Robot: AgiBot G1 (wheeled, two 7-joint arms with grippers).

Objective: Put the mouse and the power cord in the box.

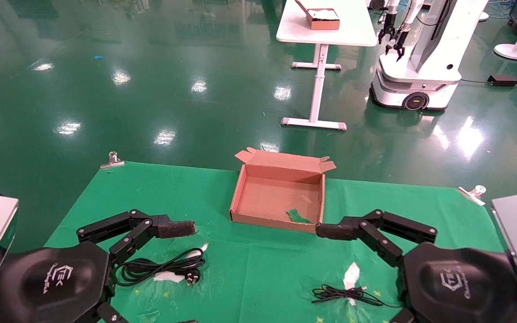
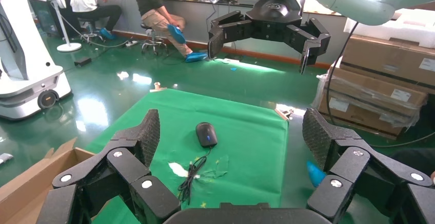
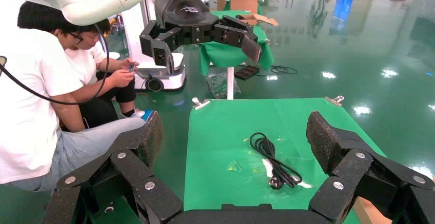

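One green scrap in the box — mouse, power cord outside.

Black linkage-fingered left claw and right claw, silver screws, grey wrist boxes.

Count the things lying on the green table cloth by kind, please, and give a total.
Brown cardboard boxes: 1, the shallow open brown cardboard box
Black corded items: 2, the thick black coiled power cord and the small black oval mouse
Metal cloth clips: 4
Total: 7

Head camera looks down; wrist cameras face each other across the green cloth.
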